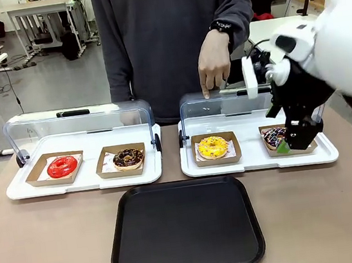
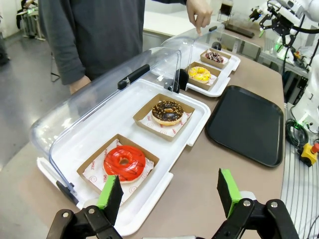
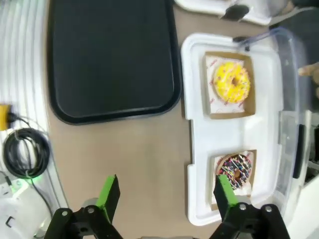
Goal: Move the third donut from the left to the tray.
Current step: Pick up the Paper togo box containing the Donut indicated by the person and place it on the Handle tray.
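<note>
The right gripper [image 3: 166,188] is held spread wide and empty, with the yellow donut [image 3: 232,83] and the tray [image 3: 112,55] seen ahead of it.

Yellow donut [image 1: 212,147] is clear above and in front; the raised clear lid [image 1: 224,102] stands behind it, a person's hand [image 1: 213,61] on top. The right gripper [image 3: 167,193] hangs just beside. The black tray [image 1: 186,231] lies bare.

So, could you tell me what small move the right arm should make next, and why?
Probably shift the open right gripper toward the robot's left: it hangs by the sprinkled chocolate donut, while the yellow donut sits one place farther left on the same base.
</note>
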You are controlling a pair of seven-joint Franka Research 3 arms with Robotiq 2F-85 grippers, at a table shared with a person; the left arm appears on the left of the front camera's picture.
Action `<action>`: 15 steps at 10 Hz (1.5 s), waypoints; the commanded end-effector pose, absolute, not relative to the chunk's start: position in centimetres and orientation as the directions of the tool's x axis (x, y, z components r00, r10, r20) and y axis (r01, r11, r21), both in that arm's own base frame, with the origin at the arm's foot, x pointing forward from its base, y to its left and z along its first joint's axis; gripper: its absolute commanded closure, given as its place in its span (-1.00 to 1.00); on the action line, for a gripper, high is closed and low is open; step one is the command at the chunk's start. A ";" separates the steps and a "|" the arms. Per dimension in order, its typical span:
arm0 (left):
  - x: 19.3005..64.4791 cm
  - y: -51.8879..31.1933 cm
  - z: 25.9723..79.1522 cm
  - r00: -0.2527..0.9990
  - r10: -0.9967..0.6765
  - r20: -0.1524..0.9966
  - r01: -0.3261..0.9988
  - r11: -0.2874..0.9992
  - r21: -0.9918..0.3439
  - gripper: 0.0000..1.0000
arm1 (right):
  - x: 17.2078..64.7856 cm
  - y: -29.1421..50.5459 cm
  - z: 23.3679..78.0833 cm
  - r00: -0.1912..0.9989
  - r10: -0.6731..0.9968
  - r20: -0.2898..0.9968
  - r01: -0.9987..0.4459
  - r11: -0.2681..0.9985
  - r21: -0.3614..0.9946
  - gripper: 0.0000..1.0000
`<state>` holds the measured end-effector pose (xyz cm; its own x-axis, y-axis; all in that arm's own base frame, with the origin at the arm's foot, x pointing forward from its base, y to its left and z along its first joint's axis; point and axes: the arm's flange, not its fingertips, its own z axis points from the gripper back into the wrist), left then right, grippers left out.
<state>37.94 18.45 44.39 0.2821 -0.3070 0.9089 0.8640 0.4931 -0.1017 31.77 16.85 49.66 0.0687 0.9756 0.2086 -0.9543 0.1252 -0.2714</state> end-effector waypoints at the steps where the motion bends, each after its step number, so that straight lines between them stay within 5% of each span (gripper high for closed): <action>1: 37.8 18.4 44.5 0.276 -0.298 0.914 0.866 0.489 -0.102 -1.00 | 31.3 17.0 49.0 0.103 0.986 0.135 -0.936 0.142 -0.322 -1.00; 7: 37.8 18.4 44.5 0.276 -0.298 0.914 0.866 0.489 -0.102 -1.00 | 31.8 17.0 49.5 0.056 0.985 0.162 -0.951 0.103 -0.293 -1.00; 8: 37.8 18.4 44.5 0.276 -0.298 0.914 0.866 0.489 -0.102 -1.00 | 33.2 20.3 48.0 0.026 0.997 0.076 -0.948 0.049 -0.315 -1.00; 15: 37.8 18.4 44.5 0.276 -0.298 0.914 0.866 0.489 -0.102 -1.00 | 39.6 23.5 39.6 -0.022 0.994 0.105 -0.933 0.017 -0.359 -1.00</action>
<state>37.92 18.45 44.39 0.2822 -0.3068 0.9090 0.8640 0.4931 -0.1018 38.48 23.19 39.97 -0.0288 0.9917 0.1251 -0.9462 0.0133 -0.3233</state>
